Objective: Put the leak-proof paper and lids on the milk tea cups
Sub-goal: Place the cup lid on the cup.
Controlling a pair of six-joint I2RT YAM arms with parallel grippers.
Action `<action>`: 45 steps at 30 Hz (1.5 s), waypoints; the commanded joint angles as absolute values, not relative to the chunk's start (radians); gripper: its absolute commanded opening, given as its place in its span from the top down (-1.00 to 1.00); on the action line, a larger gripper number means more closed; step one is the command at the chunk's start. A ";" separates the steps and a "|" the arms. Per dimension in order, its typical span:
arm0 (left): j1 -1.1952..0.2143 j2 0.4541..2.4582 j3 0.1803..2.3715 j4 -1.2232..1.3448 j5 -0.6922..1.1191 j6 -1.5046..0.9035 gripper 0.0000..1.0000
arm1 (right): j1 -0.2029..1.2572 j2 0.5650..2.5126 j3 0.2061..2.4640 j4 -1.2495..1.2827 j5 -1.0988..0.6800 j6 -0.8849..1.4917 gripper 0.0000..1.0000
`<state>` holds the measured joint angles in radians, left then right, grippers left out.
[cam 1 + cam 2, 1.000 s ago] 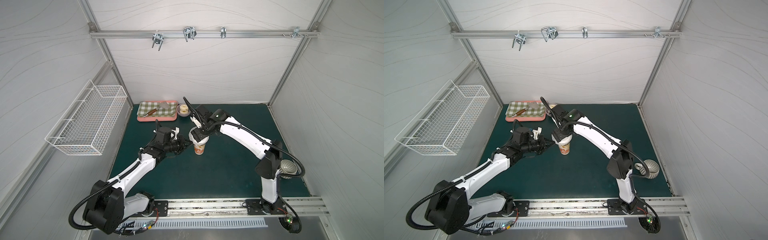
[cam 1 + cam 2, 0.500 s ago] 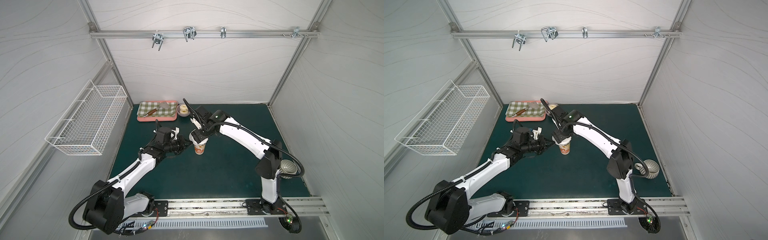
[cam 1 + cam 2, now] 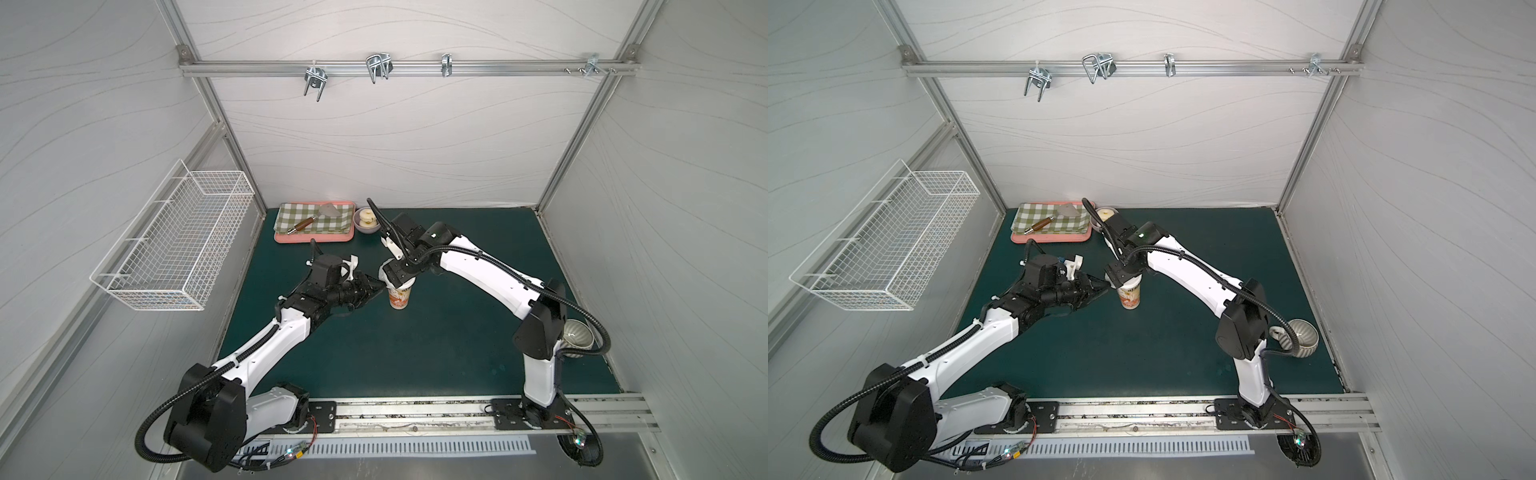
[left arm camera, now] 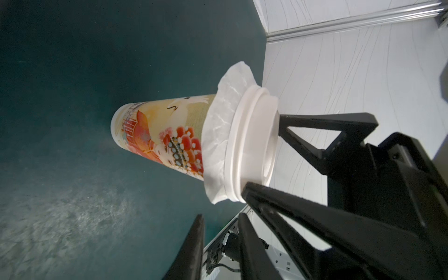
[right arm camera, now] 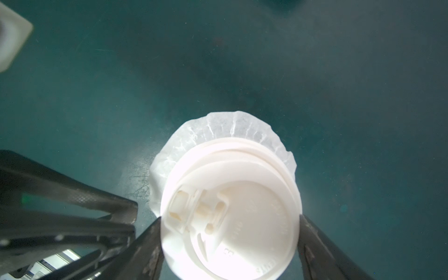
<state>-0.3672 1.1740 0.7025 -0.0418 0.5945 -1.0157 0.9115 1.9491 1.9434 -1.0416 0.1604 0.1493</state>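
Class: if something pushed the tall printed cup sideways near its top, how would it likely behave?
Probably tippy: the cup is tall, with a base narrower than its mouth. The right gripper clamping the lid should steady it. Weight unclear; the lid hides any filling.

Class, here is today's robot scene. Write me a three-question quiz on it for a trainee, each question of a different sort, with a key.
1. True or false: the leak-proof paper pokes out from under the white plastic lid.
2. The right end effector is: A) open, apart from everything; B) shut on the lid; C) out of view.
3. Fill in: the paper is draped over the rim of the ___.
Key: 1 true; 2 B; 3 milk tea cup.
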 commanded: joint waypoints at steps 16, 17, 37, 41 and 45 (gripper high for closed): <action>-0.290 1.211 0.857 -0.119 0.601 -0.929 0.11 | 0.916 1.963 1.896 -1.071 0.154 0.151 -0.66; -0.290 1.223 0.870 -0.121 0.602 -0.923 0.07 | 0.916 1.964 1.897 -1.071 0.154 0.150 -0.66; -0.291 1.434 0.963 -0.033 0.712 -0.865 -0.61 | 0.915 1.961 1.903 -1.070 0.150 0.152 -0.67; -0.295 1.455 0.960 -0.028 0.729 -0.862 -0.60 | 0.914 1.962 1.903 -1.069 0.150 0.152 -0.67; -0.298 1.476 0.955 -0.031 0.730 -0.856 -0.54 | 0.914 1.963 1.906 -1.070 0.151 0.151 -0.67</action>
<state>-0.2955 1.4586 0.9199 -0.0753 0.7013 -0.8677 0.9115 1.9430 1.9285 -1.0222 0.1577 0.1493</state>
